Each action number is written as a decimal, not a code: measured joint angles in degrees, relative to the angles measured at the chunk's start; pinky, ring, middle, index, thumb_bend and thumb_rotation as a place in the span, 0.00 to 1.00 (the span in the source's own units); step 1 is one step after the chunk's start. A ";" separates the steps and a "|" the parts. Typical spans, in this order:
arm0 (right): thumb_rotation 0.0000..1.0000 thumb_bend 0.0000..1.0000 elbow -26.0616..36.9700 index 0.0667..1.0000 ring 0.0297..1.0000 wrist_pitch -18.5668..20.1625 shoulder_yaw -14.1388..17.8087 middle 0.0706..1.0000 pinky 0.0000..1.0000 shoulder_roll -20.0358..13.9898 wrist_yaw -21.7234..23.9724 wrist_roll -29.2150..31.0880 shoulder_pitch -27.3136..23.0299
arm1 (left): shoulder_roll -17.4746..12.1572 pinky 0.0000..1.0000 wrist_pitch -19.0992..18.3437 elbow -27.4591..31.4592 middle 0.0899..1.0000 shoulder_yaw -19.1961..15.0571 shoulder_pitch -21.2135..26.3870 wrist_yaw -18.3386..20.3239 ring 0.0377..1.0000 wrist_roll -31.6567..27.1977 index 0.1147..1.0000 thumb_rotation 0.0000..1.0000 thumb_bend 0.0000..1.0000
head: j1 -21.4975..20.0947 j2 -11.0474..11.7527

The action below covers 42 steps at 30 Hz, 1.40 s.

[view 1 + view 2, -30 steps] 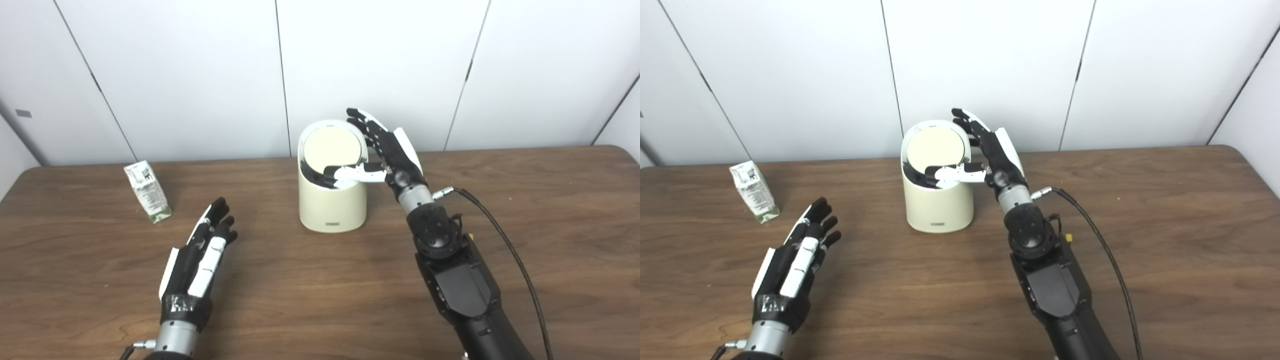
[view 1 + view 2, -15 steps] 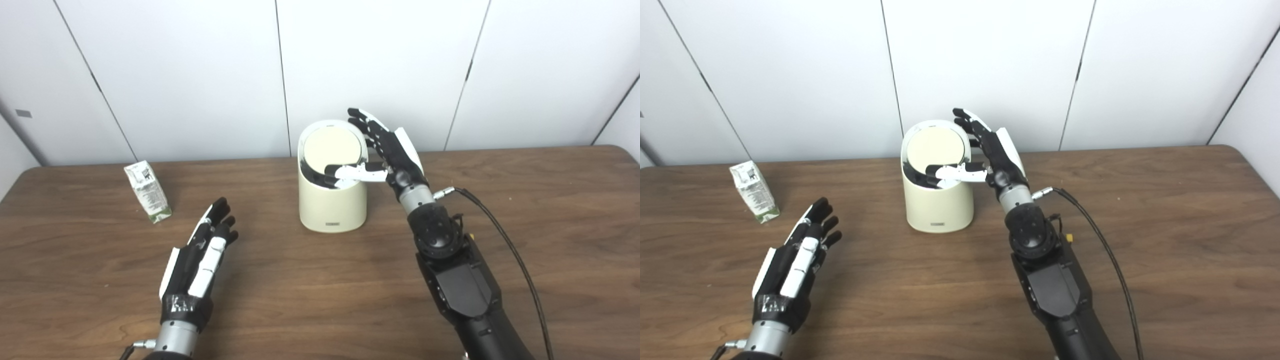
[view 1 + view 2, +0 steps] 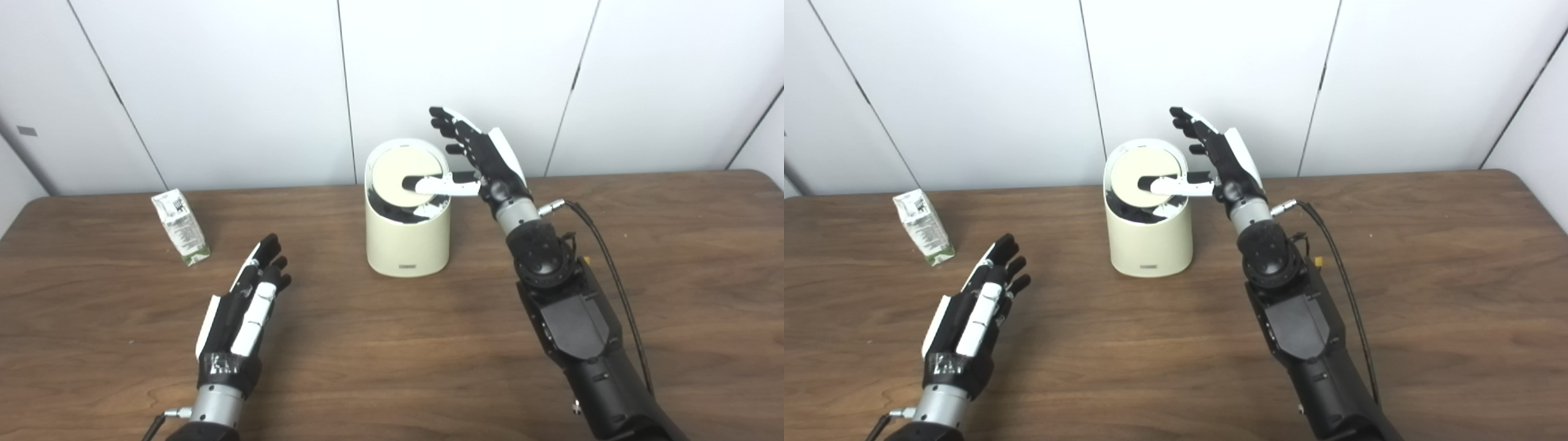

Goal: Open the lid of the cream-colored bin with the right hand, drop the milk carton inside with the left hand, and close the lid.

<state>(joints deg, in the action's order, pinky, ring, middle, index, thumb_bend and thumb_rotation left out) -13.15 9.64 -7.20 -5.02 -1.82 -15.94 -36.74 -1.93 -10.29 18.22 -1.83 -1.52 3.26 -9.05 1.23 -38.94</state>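
Observation:
The cream-colored bin (image 3: 407, 245) stands at the middle of the wooden table (image 3: 392, 367). Its round lid (image 3: 395, 174) is shut, with a shiny rim below its front edge. My right hand (image 3: 484, 159) is open at the bin's upper right. Its fingers are spread above the rim and its thumb reaches across the lid's front. The milk carton (image 3: 180, 228), white with a green base, stands at the far left. My left hand (image 3: 245, 306) is open and empty, low over the table, in front of and to the right of the carton.
A black cable (image 3: 612, 257) runs from my right wrist along the forearm. White wall panels (image 3: 245, 92) stand close behind the table's far edge. The table's right corner (image 3: 1513, 177) shows in the right eye view.
My right hand has risen and its thumb now lies higher across the lid, which has not moved. The camera has shifted slightly. The left hand and carton have not moved.

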 measured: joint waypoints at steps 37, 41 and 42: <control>0.11 0.98 -4.92 0.86 0.88 -8.40 -10.14 0.87 0.84 -5.87 -4.70 -17.00 -5.18 | 0.47 0.93 0.01 0.02 0.96 0.20 -0.07 -0.05 0.95 0.05 0.98 0.68 0.68 | 0.35 -0.09; 0.10 0.99 -4.94 0.85 0.86 -9.02 -9.70 0.86 0.82 -5.71 -4.69 -16.65 -5.17 | 0.42 0.93 0.02 0.03 0.97 0.18 -0.07 -0.03 0.95 0.05 0.98 0.68 0.68 | 0.18 0.00; 0.11 0.99 -5.04 0.85 0.85 -9.28 -9.45 0.85 0.82 -5.58 -4.68 -16.37 -5.16 | 0.39 0.92 0.02 0.03 0.96 0.17 -0.07 -0.02 0.95 0.05 0.98 0.69 0.68 | 0.09 0.00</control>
<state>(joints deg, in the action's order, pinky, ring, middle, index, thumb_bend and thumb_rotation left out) -18.19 0.37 -16.65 -10.60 -6.50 -32.31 -41.90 -1.54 -10.27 18.25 -1.66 -1.59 3.24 -9.00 1.32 -38.94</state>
